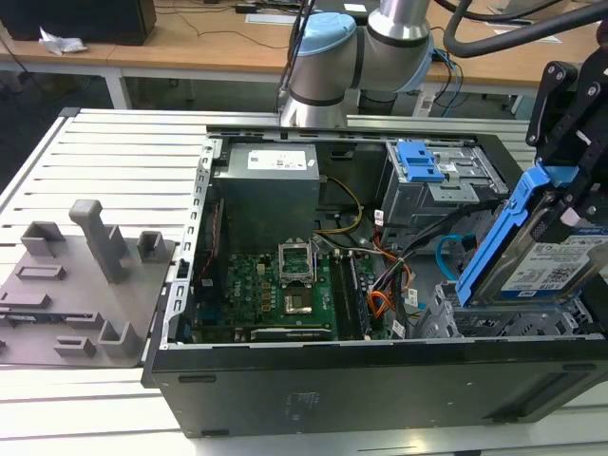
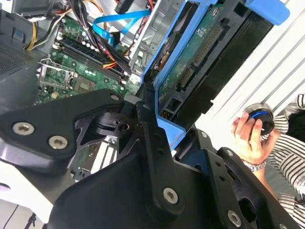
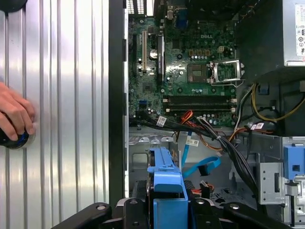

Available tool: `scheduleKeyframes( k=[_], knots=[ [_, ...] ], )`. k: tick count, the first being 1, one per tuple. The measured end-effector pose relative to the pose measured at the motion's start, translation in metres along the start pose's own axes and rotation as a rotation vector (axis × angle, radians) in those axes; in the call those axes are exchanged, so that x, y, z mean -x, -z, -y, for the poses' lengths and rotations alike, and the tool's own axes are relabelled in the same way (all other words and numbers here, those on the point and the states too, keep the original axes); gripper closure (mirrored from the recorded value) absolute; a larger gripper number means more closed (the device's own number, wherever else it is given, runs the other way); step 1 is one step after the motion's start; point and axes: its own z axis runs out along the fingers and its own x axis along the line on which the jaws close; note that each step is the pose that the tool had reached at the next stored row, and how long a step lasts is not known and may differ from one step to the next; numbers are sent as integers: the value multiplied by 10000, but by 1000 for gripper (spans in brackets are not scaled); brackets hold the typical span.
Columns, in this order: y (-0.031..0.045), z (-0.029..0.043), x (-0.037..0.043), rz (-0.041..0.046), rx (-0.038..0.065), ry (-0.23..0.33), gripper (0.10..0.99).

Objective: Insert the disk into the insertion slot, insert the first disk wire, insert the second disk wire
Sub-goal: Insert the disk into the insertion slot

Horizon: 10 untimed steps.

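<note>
My gripper is shut on the disk, a silver drive with a white label in a blue carrier frame. The disk hangs steeply tilted at the exterior view's right, its lower end just above the insertion slot, a light grey perforated cage in the case's near right corner. In the second wrist view a black finger presses on the blue frame beside the disk's green underside. The second disk wire, a thin light blue loop, lies loose beside the cage. I cannot tell the first disk wire among the black cables.
The open computer case lies on a slatted table, motherboard in the middle. A taller grey bay with a blue latch stands behind the cage. A grey fixture sits at the exterior view's left. A person's hand rests on a round knob beside the case.
</note>
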Motion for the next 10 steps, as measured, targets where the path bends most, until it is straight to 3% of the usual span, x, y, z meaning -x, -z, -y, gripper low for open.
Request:
scheduleKeyframes(
  k=[5,10],
  knots=[
    [-61,-9,95,0,0,-14,718],
    [-149,-31,96,-1,0,-15,718]
  ],
)
